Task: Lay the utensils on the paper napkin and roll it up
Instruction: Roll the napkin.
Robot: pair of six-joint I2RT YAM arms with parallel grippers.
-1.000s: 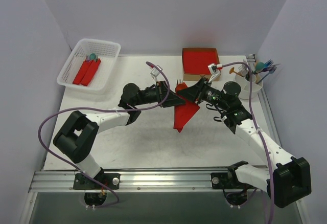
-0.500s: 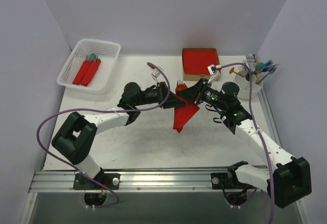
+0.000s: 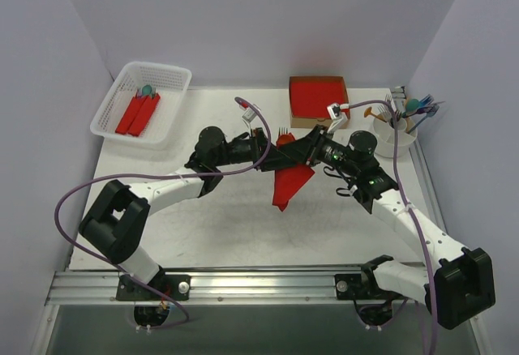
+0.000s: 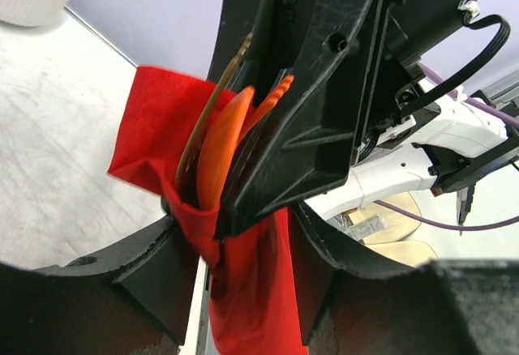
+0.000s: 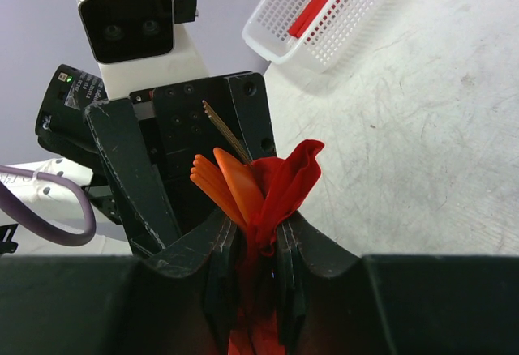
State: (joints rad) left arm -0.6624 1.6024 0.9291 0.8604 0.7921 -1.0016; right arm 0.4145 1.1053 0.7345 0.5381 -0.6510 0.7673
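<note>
Red paper napkin (image 3: 288, 183) hangs crumpled over the middle of the table (image 3: 203, 225), its top clamped tight between the jaws of the right gripper (image 5: 258, 237). Orange utensils (image 5: 229, 183) poke out of the fold. Their lower ends are hidden, and their number is hard to tell. The left gripper (image 4: 239, 237) has its jaws apart on either side of the napkin; whether they touch it is unclear.

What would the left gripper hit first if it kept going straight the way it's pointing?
Probably the napkin, clamped with orange utensils in the right gripper; the left gripper straddles its lower part. The right gripper itself sits right behind, though depth is unclear.
</note>
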